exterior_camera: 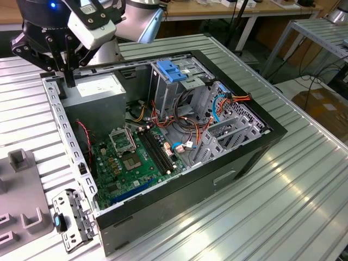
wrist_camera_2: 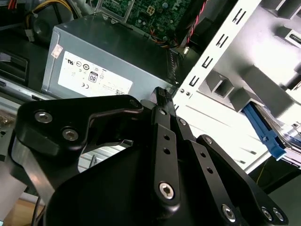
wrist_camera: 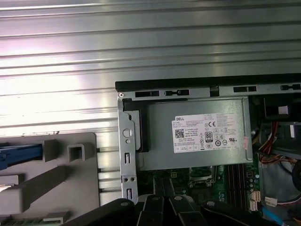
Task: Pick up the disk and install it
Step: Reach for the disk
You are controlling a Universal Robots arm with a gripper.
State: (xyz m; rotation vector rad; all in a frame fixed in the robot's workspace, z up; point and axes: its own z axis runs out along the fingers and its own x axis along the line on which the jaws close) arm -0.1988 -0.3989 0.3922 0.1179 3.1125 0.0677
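One hand (wrist_camera_2: 162,94), pinched shut, holding nothing. Hangs over the case (exterior_camera: 179,197) corner beside the power box (exterior_camera: 100,89), likely high to clear the rim.

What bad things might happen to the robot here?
1. The black tool hangs close above a corner of the grey metal power-supply box and the computer case's perforated silver edge strip. Going lower, it might bump one of them.
2. Loose red, orange and yellow wires lie beside the silver metal drive cage with the blue plastic latch. Anything pushed in there might snag or squash them.
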